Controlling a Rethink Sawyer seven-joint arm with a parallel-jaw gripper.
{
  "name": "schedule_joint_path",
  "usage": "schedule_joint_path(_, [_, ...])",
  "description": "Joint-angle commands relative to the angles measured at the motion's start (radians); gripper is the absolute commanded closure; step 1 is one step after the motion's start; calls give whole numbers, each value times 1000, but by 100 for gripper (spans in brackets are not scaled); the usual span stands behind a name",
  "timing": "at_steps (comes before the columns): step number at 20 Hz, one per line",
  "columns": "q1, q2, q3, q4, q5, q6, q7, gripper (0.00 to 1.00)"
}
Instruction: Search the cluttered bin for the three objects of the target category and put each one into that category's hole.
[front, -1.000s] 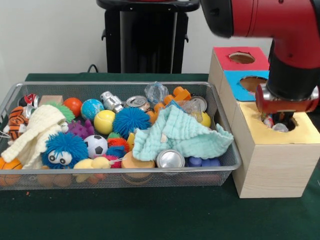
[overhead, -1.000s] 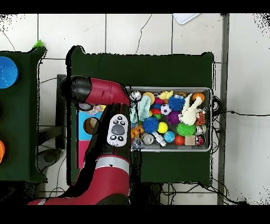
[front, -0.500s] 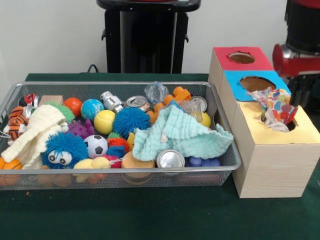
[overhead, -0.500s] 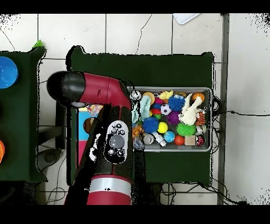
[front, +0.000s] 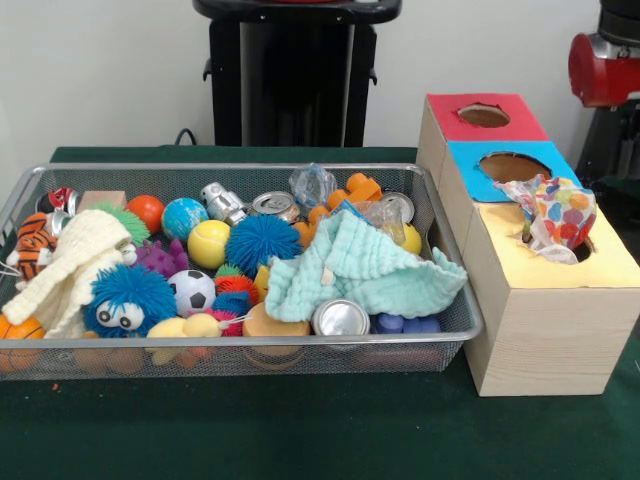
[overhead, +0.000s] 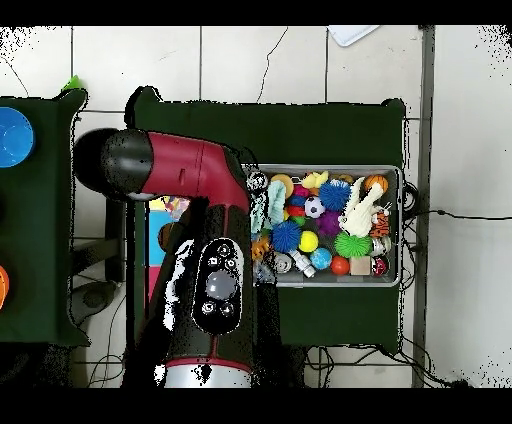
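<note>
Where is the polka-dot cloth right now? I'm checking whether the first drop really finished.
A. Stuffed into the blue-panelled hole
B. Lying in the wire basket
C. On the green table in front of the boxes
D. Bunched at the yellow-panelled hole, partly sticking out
D: the polka-dot cloth stands bunched up out of the yellow-panelled hole, with much of it above the box top, so it is not fully inside.

Even, fairly bright indoor light, soft shadows under the wire bin (front: 240, 345), small glints on the cans (front: 341, 318)
</note>
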Motion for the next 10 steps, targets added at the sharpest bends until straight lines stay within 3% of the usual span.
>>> schedule_joint_path(1, [-19,16,31,111,-64,113,115,100])
schedule_joint_path(10, [-20,26,13,99,-135,192,95,100])
